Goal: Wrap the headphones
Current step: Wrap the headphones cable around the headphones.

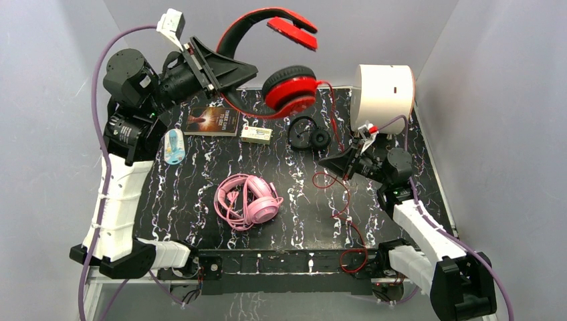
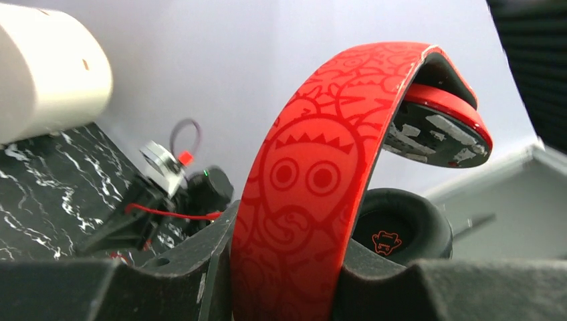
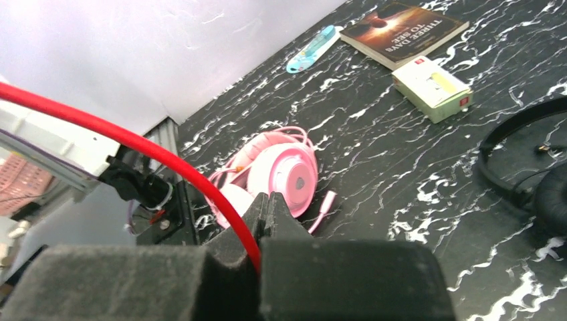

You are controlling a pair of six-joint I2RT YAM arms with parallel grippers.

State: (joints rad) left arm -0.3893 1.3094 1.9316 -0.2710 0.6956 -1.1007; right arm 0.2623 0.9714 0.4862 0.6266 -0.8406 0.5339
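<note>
The red headphones (image 1: 289,91) hang in the air at the back of the table. My left gripper (image 1: 242,67) is shut on their patterned red headband (image 2: 314,167), which fills the gap between the fingers of the left gripper (image 2: 287,267). Their red cable (image 1: 348,221) drops from the ear cup, passes through my right gripper (image 1: 323,162) and loops over the table toward the front edge. In the right wrist view my right gripper (image 3: 266,207) is shut on that cable (image 3: 134,144). The pink headphones (image 1: 247,200) lie mid-table. The small black headphones (image 1: 309,134) lie behind the right gripper.
A book (image 1: 212,120), a small white box (image 1: 257,134) and a light-blue packet (image 1: 174,146) lie at the back left. A white cylinder (image 1: 383,97) stands at the back right. Grey walls close in three sides.
</note>
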